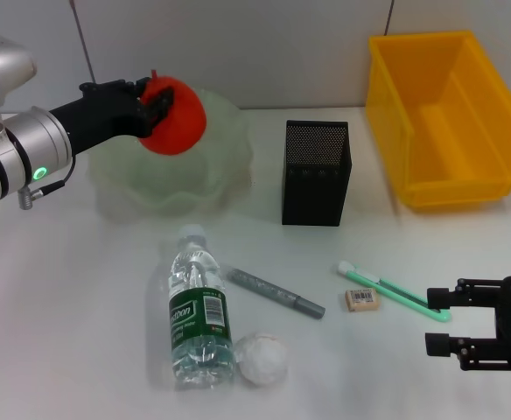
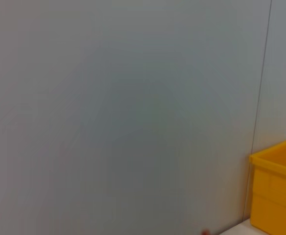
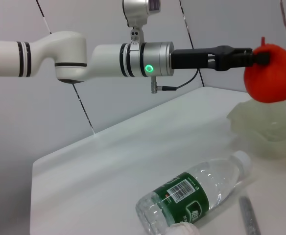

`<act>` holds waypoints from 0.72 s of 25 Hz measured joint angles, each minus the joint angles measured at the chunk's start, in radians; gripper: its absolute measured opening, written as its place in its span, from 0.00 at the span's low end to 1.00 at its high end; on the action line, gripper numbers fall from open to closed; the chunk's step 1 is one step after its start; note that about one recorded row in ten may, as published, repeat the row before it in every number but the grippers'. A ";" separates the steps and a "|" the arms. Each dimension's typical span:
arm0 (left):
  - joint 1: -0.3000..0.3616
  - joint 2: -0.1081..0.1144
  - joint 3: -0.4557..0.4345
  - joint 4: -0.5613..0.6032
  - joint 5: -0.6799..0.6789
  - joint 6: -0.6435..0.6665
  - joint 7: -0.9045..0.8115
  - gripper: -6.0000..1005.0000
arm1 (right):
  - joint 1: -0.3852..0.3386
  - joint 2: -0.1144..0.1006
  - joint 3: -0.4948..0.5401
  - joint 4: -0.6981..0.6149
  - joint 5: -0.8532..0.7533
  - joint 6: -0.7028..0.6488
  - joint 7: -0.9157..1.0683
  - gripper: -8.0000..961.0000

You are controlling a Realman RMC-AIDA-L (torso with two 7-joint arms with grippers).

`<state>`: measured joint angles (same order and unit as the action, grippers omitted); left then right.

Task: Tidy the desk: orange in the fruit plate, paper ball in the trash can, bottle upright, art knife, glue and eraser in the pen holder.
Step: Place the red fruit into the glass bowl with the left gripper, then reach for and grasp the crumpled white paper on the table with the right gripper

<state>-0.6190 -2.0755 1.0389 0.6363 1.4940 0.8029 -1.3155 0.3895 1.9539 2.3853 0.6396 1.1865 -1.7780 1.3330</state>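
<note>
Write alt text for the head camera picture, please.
The left gripper holds the orange over the fruit plate. The bottle lies flat beside the paper ball; the right gripper waits open.

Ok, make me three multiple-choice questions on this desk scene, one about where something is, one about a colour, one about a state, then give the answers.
1. Where is the orange?
A. held by the left tool above the fruit plate
B. inside the trash can
C. beside the eraser

2. What colour is the trash can?
A. black
B. yellow
C. green

3. How is the bottle standing?
A. upright
B. lying on its side on the table
C. leaning on the pen holder

Answers: 1 A, the head view shows the left tool shut on the orange over the pale-green plate. 2 B, the bin is bright yellow; the mesh pen holder is the black one. 3 B, the bottle lies flat beside the paper ball.
</note>
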 joint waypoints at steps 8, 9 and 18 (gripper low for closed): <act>-0.001 0.001 0.000 0.000 0.000 -0.001 -0.006 0.34 | 0.000 0.002 0.000 0.000 -0.001 0.000 0.000 0.67; -0.001 0.001 0.000 0.000 0.000 -0.001 -0.006 0.38 | 0.000 0.003 0.000 0.000 -0.001 0.000 0.000 0.67; 0.029 0.015 -0.025 0.051 -0.001 0.281 -0.142 0.82 | 0.014 0.013 -0.008 0.002 -0.001 -0.011 0.000 0.67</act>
<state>-0.5904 -2.0605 1.0139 0.6877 1.4934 1.0842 -1.4576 0.4032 1.9665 2.3768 0.6417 1.1856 -1.7889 1.3329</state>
